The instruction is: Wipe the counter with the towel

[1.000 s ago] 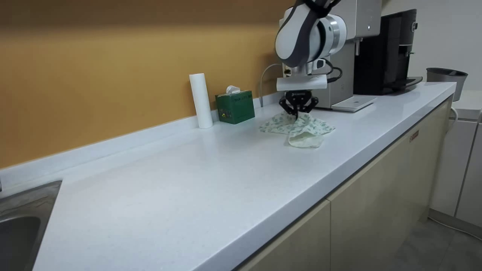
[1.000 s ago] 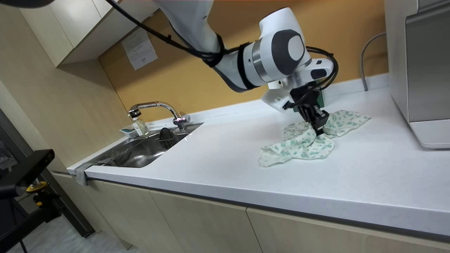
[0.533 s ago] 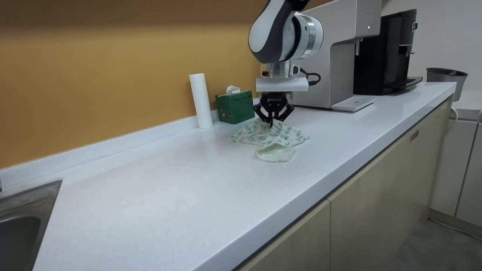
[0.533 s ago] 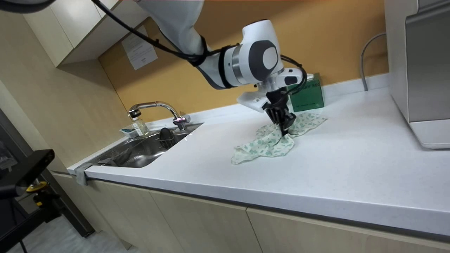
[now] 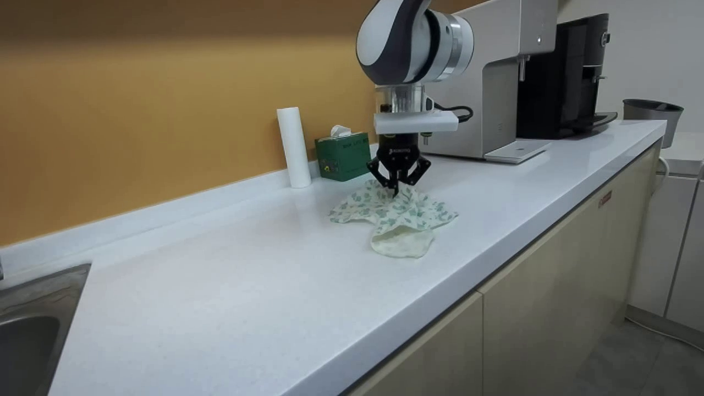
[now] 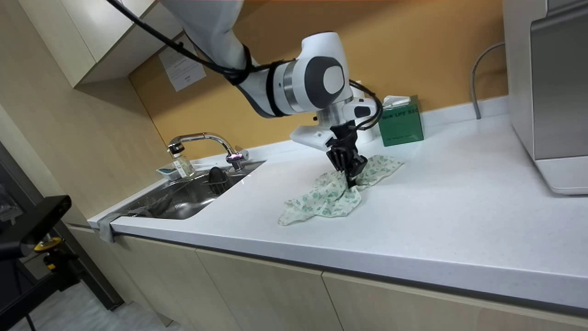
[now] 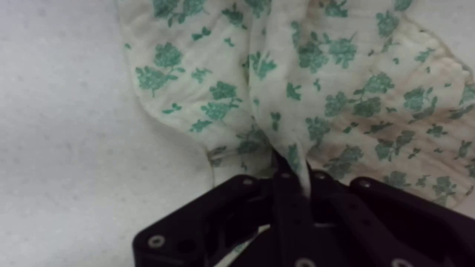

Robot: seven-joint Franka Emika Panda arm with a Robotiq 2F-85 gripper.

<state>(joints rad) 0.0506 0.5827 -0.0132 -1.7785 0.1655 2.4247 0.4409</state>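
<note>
The towel, white with a green floral print, lies crumpled and spread on the white counter (image 5: 220, 297). The towel shows in both exterior views (image 5: 404, 223) (image 6: 321, 200). My gripper (image 5: 395, 190) points down at the towel's middle and is shut on a pinched fold of it; the gripper also shows in an exterior view (image 6: 351, 182). In the wrist view the towel (image 7: 222, 74) fills the upper middle and right, and a fold runs up between the closed fingertips of the gripper (image 7: 293, 168). The fingertips' very ends are hidden by the towel.
A green tissue box (image 5: 344, 157) and a white paper roll (image 5: 293, 147) stand by the wall. A silver machine (image 5: 500, 82) and a black machine (image 5: 566, 82) stand at one end. A sink (image 6: 188, 197) with a faucet (image 6: 206, 138) lies at the other end.
My gripper has dragged the towel along the counter, away from the silver machine toward the sink end and slightly toward the front edge. It stays shut on the towel.
</note>
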